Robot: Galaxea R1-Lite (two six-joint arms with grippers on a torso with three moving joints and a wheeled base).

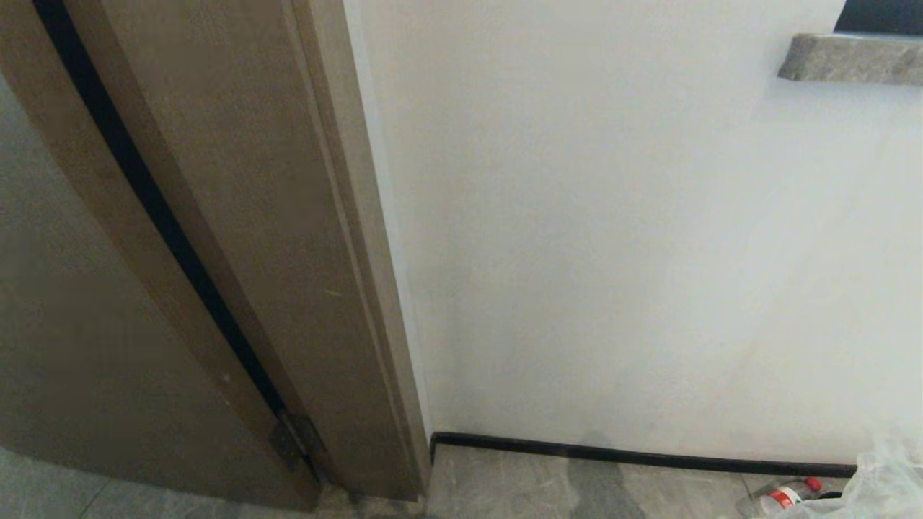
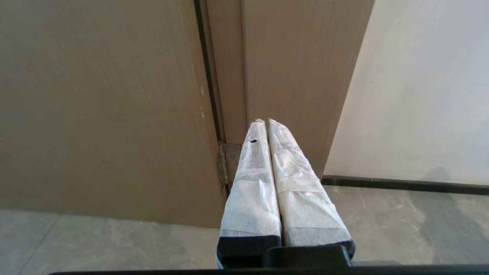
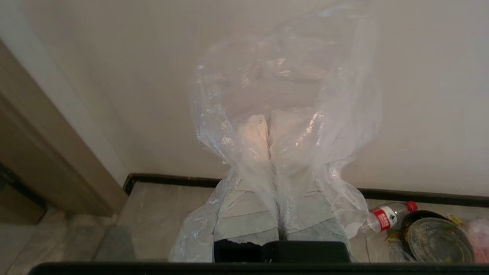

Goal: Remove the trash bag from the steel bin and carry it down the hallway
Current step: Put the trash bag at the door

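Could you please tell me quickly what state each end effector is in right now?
Left end effector: closed, empty.
Right end effector: closed on the clear trash bag.

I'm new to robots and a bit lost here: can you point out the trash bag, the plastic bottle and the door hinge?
trash bag (image 3: 286, 76): right wrist view, on the clear film above the pincer tips.
plastic bottle (image 3: 386, 217): right wrist view, on its red label.
door hinge (image 2: 225, 160): left wrist view, on the metal plate.
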